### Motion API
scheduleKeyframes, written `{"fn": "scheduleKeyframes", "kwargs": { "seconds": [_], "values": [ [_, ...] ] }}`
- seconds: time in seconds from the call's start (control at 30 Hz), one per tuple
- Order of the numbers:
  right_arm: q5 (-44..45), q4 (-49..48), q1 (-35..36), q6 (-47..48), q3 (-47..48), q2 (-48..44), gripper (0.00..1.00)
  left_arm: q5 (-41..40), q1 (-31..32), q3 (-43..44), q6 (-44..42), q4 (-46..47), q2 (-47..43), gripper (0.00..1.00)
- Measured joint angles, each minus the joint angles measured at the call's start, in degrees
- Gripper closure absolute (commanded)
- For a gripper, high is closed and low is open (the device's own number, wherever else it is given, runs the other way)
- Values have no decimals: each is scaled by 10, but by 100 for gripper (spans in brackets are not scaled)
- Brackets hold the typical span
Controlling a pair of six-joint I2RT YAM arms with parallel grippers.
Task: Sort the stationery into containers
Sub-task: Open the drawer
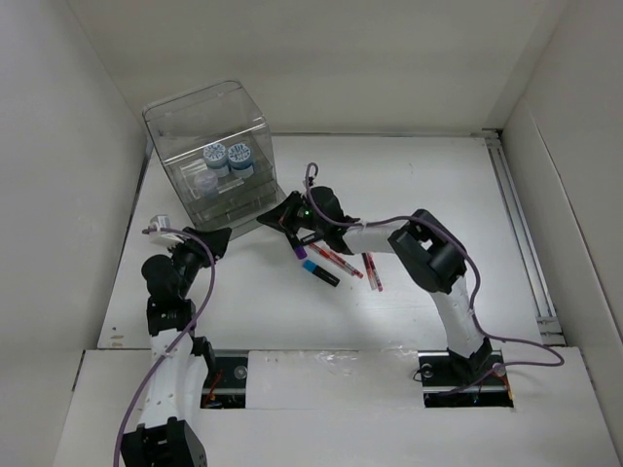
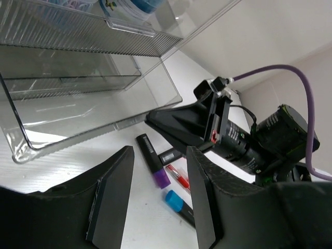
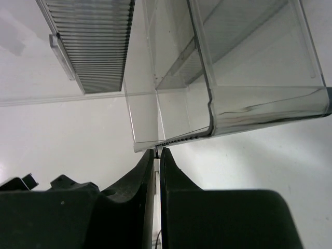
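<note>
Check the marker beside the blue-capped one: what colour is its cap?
Purple cap, clearest in left wrist view.

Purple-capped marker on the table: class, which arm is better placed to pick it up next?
Likely left. The left gripper is open and held level well above the table; the right gripper is shut at the edge of the drawer.

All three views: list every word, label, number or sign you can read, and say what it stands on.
No text can be read in any view.
blue-white rolls: printed pattern on their tops, too small to read.
markers: no legible print on barrels or caps.
small red tag on the black arm housing: too small and blurred to read.
</note>
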State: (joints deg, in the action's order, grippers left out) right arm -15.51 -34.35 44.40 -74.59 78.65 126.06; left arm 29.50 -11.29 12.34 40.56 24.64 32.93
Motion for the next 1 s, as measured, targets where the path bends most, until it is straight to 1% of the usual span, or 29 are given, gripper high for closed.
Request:
{"fn": "scheduleKeyframes", "kwargs": {
  "seconds": [0.07,0.23,0.33,0.4,0.43,0.47,0.53,0.87,1.0],
  "values": [
    [1,-6,3,0,-16,-8,100,-2,0,2,0,0,2,58],
    [4,-10,4,5,-43,-28,100,-4,0,5,1,0,4,54],
    [7,-10,7,9,-58,-40,100,-4,0,5,1,0,4,54],
    [7,-9,7,12,-60,-44,99,-4,0,5,1,0,4,54],
    [7,-8,7,13,-61,-45,97,-4,0,5,1,0,4,54],
    [7,-8,7,13,-61,-45,93,-4,0,5,1,0,4,54],
    [7,-6,7,13,-61,-45,92,-4,0,6,2,0,8,54],
    [-2,-3,11,14,-60,-45,92,-5,0,9,2,2,16,54],
    [-16,-3,16,10,-50,-38,83,-7,0,9,2,4,16,54]
  ]
}}
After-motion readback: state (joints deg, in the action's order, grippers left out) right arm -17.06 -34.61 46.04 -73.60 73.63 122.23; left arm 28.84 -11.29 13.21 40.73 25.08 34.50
